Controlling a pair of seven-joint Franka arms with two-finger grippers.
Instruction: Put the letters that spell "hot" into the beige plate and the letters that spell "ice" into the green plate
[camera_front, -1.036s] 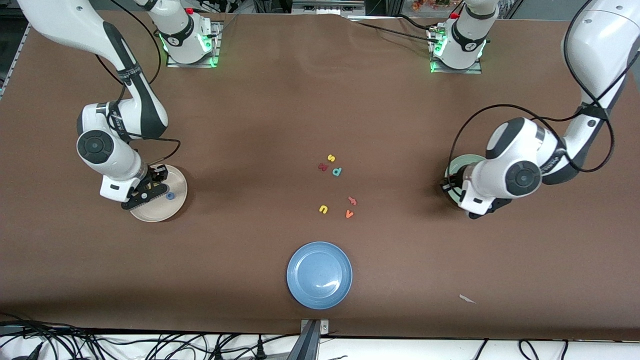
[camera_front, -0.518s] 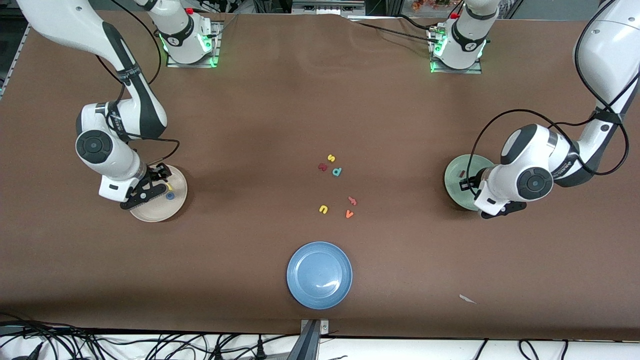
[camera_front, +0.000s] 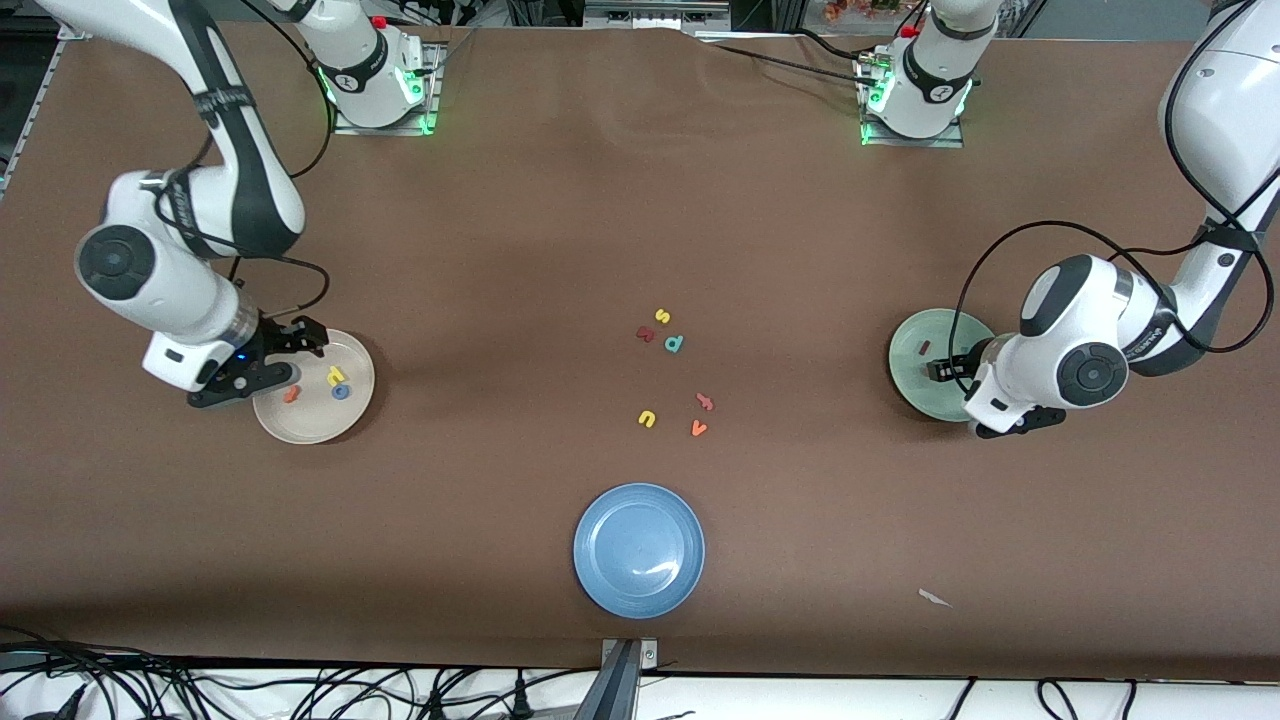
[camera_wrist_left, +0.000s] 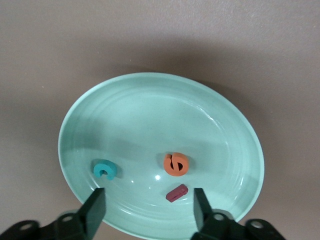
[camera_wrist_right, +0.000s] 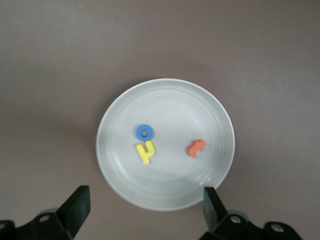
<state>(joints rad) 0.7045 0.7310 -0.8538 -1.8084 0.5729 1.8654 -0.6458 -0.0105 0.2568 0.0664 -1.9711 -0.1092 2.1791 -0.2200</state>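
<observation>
1. We see a round shallow cream-beige plate (camera_front: 314, 387) on the brown bench (camera_front: 560, 230) toward the right arm's end. In it lie a small yellow letter h (camera_front: 336, 376), a blue ring-shaped letter o (camera_front: 341, 391) and an orange letter t (camera_front: 291, 394).
2. We see a round shallow mint-green plate (camera_front: 920, 375) toward the left arm's end, with a dark red bar-shaped letter i (camera_front: 924, 348) showing.
3. The left wrist view shows what the front view hides: a teal letter c (camera_wrist_left: 105, 170) and an orange letter e (camera_wrist_left: 176, 164) beside the bar.
4. The right hand (camera_front: 262, 362) hangs over the beige plate's rim, fingers apart and empty.
5. The left hand (camera_front: 990, 392) hangs over the green plate's rim, fingers apart and empty.
6. Mid-bench lie loose coloured letters (camera_front: 673, 343) and a round blue plate (camera_front: 639, 550).
</observation>
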